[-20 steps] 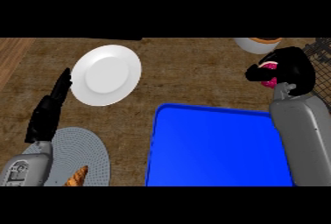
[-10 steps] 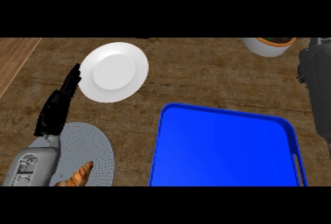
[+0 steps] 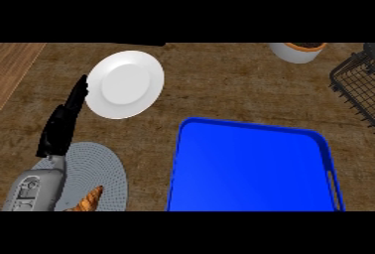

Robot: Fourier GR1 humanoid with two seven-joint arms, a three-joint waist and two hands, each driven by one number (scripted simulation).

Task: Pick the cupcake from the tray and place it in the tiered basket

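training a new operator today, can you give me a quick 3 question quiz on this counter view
1. True or false: a cupcake sits on the blue tray.
2. Which hand shows in the view? A left, B right, C both.
3. Fill in: the white plate lies to the ___ of the tray.

Key
1. False, the tray shows nothing on it.
2. A, the left hand, fingers straight, beside the plate.
3. Upper left. The wire basket shows at the right edge.

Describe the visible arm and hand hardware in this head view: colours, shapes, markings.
Only the left arm shows: a rounded grey forearm with small dark markings on its shell, ending in a slim black left hand. No cables visible. The right arm and hand are out of view.
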